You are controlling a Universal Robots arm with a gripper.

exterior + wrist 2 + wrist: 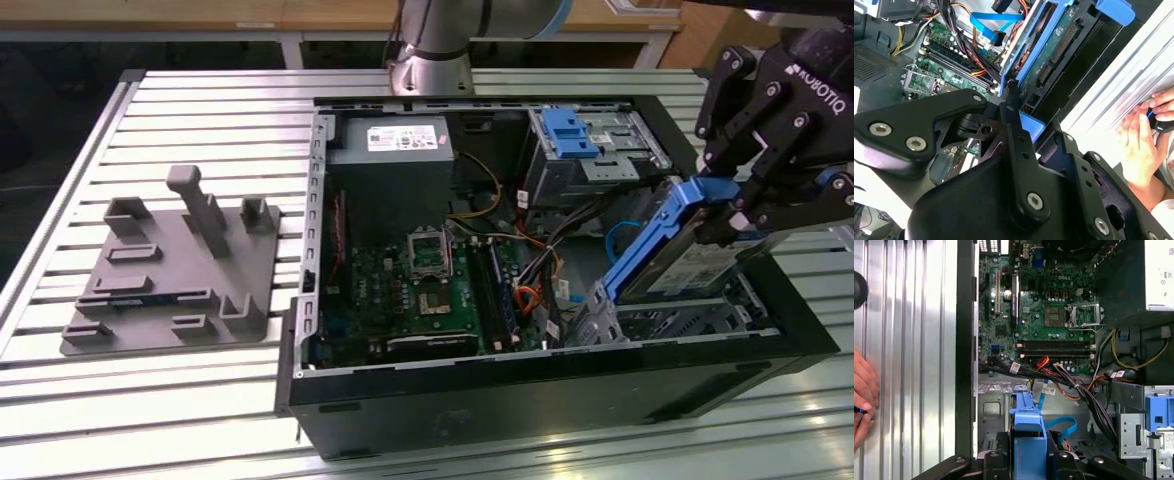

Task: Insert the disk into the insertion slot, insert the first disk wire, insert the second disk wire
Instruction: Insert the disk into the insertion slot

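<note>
The end effector (737, 208) is clamped on the upper end of the blue carrier that frames the disk (683, 265). The disk hangs about upright, with its lower end at the mouth of the insertion slot (667, 322); whether they touch cannot be told. The slot sits in the open computer case (534, 385), toward the exterior view's right. A person's hand (1144, 135) rests on the ribbed desk (200, 100) just beside the case.

The arm (434, 45) reaches over, its end effector (731, 205) pointing down, fingers clamped.
</note>
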